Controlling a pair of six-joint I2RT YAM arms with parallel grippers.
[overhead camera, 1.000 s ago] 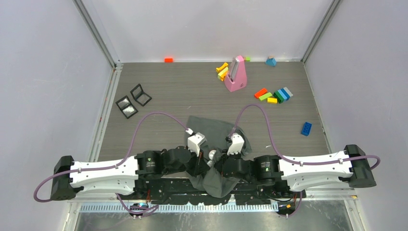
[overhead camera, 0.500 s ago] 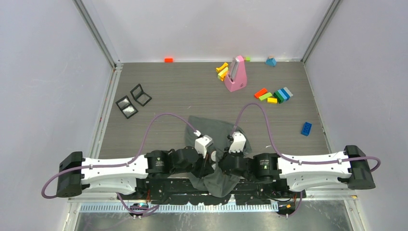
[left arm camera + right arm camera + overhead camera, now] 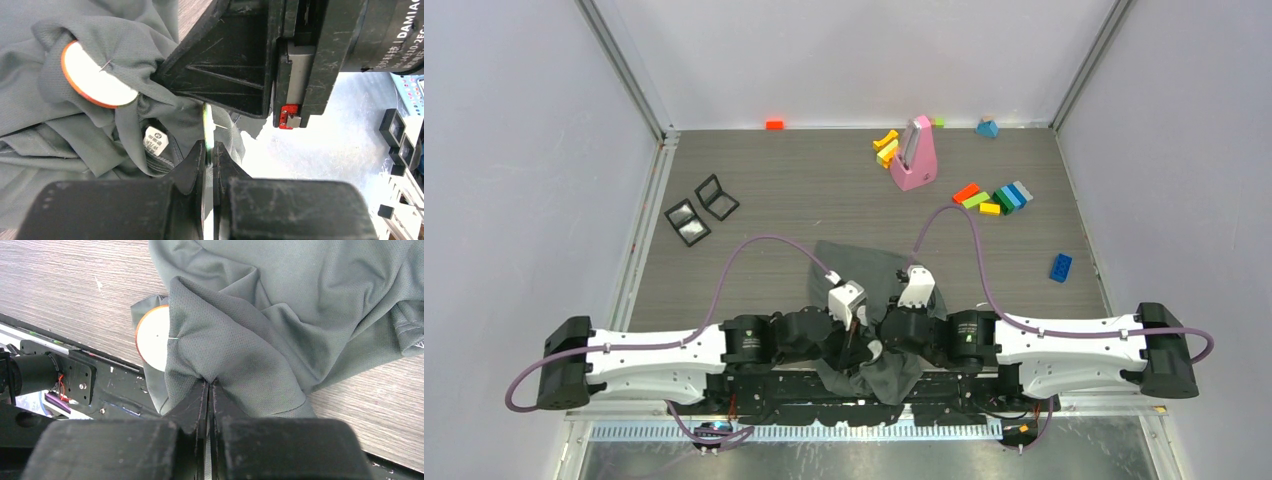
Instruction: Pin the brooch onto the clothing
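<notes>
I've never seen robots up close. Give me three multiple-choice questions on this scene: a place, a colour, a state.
1. Where does the grey T-shirt lie? A far left corner B middle of the near edge C against the right wall
2. The white round brooch has a rim of: A orange B blue C black
3. The right fingers are: A wide open B shut on a shirt fold C shut, empty
Answers: B, it is bunched there; A, an orange edge shows; B, fabric sits pinched between them.

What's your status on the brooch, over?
Left tool shut on thin disc. Right tool pinching T-shirt fold. Brooch beside fold, pin toward fabric. Tools crowded together.
</notes>
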